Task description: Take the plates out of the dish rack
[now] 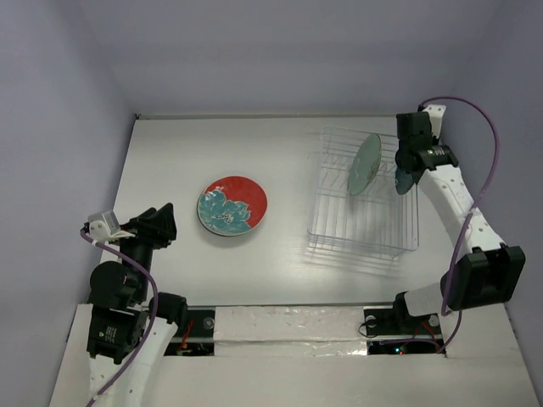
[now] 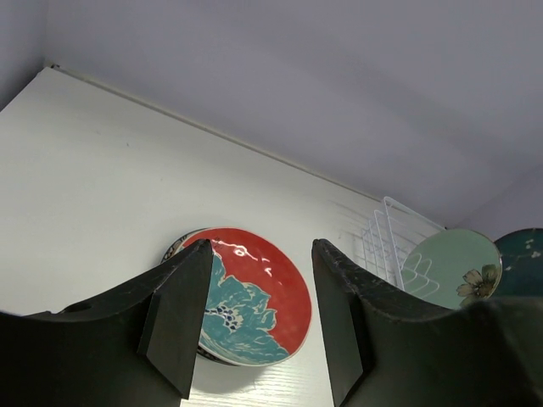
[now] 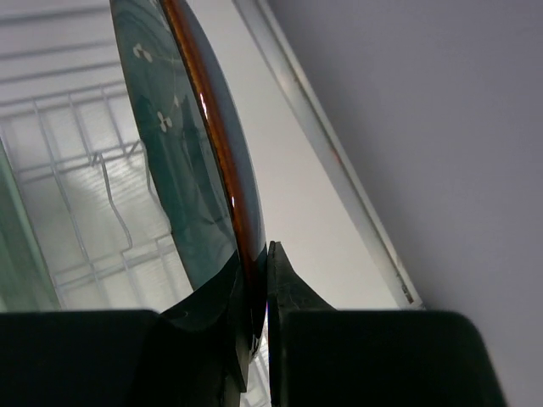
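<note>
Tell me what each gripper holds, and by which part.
Right gripper pinches the dark teal plate by its edge. Left gripper is open and holds nothing.

SURFACE: white matte table | WALLS: plain pale lavender-grey back wall, left wall, right wall, closing three sides | NEAR EDGE: silvery tape strip | LIGHT: even, diffuse, soft shadows

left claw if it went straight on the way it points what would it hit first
Probably the red plate, lying flat straight ahead of the left claw, though it might meet the table just short of it.
</note>
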